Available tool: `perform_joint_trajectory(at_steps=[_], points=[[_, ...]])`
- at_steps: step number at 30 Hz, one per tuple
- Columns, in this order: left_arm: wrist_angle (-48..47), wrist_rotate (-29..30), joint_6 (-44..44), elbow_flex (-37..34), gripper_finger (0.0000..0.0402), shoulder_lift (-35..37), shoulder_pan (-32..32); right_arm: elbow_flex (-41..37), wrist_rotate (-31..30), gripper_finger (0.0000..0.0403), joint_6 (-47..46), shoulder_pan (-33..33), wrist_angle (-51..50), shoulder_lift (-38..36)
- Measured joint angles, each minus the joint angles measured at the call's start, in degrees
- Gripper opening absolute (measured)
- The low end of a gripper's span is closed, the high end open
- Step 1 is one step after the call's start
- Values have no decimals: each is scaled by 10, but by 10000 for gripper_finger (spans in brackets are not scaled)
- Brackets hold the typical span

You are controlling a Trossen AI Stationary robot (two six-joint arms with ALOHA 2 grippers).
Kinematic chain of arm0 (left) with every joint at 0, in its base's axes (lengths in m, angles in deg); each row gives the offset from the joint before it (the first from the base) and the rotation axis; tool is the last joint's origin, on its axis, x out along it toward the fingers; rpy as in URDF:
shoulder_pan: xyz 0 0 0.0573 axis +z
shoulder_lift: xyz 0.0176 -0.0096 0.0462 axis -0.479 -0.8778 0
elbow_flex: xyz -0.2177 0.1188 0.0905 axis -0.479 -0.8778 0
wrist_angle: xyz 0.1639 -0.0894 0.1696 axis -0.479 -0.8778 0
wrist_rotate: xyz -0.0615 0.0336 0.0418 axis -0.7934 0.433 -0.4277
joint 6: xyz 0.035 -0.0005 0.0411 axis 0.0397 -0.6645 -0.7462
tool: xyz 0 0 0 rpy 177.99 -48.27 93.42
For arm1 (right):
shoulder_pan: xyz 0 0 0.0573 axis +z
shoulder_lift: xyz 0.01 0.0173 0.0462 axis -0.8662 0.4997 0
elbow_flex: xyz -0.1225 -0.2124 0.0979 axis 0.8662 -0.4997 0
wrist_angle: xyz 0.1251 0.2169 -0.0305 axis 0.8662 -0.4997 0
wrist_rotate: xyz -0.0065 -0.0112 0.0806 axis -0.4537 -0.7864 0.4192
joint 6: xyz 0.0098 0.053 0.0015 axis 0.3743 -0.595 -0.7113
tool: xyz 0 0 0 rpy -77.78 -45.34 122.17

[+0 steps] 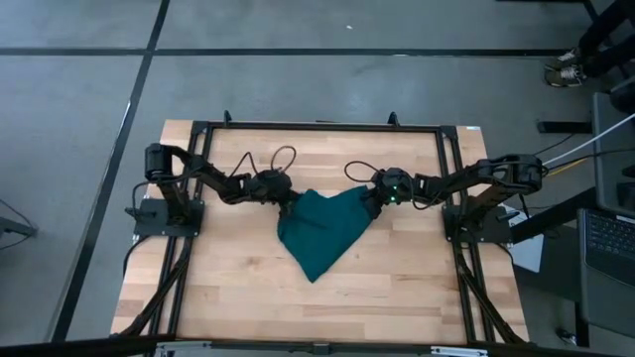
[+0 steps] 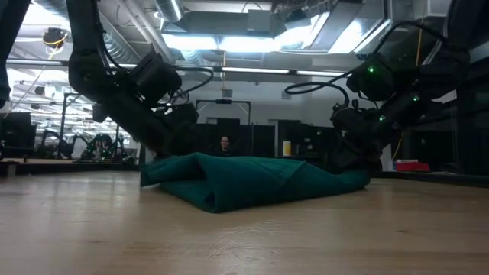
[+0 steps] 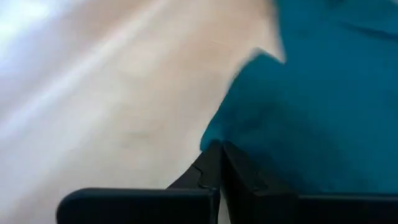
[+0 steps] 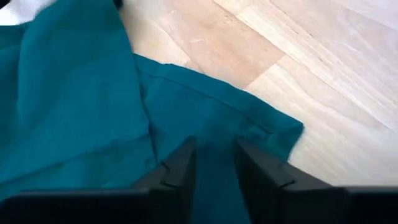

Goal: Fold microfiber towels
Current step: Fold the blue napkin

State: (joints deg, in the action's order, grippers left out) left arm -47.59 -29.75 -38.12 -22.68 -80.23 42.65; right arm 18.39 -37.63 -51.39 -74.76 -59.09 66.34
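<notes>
The dark teal towel (image 1: 322, 233) lies rumpled and partly folded over on the middle of the wooden table, one corner pointing toward the near edge. It also shows in the low view (image 2: 252, 182). My left gripper (image 1: 288, 204) is low at the towel's far left corner, shut on it (image 3: 219, 149). My right gripper (image 1: 370, 204) is low at the towel's far right corner. Its fingers are open and stand on either side of a strip of cloth (image 4: 214, 155) near the hemmed corner (image 4: 283, 134). No white tag shows. My left gripper pinches the towel's far left corner (image 3: 214, 138) between its two fingers, at the very edge of the cloth. The fingers come slanting down from the table's left. The corner stays low at the table and the rest of the towel lies on the wood. I cannot tell whether my right gripper touches the cloth.
A black metal frame (image 1: 317, 126) runs around the tabletop, with the arm bases at the left (image 1: 159, 213) and right (image 1: 481, 218) edges. Bare wood (image 1: 327, 307) lies on the near side of the towel. A person (image 2: 225, 143) shows far off in the room behind.
</notes>
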Motion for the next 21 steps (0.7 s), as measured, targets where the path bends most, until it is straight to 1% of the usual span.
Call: perform_joint_trajectory(at_steps=[2, 4, 6, 8, 11, 13, 15, 17, 19, 21], points=[[0, 12, -4, -1, 2, 20, -2, 0, 0, 149, -8, -3, -5, 1], [1, 5, -5, -3, 2, 46, -4, 0, 0, 171, -11, -6, 1, 6], [-6, 6, -4, -4, 2, 76, -10, 1, -4, 186, -17, -8, 10, 14], [-16, -8, -6, -4, 2, 114, -23, 1, -6, 193, -22, -8, 22, 22], [-17, -79, -9, -4, 2, 169, -43, 1, -6, 194, -29, -8, 46, 31], [-16, -138, 3, -3, 2, 203, -62, 0, -6, 188, -40, -8, 61, 33], [-16, -209, 30, 3, 2, 229, -90, 3, -3, 181, -46, -8, 71, 34], [-17, -260, 68, 17, 2, 244, -127, 17, 8, 174, -52, -8, 79, 34], [-23, -267, 94, 32, 2, 252, -175, 35, 24, 169, -52, -8, 80, 34], [-53, -258, 112, 50, 2, 253, -223, 54, 38, 165, -52, -8, 80, 34]])
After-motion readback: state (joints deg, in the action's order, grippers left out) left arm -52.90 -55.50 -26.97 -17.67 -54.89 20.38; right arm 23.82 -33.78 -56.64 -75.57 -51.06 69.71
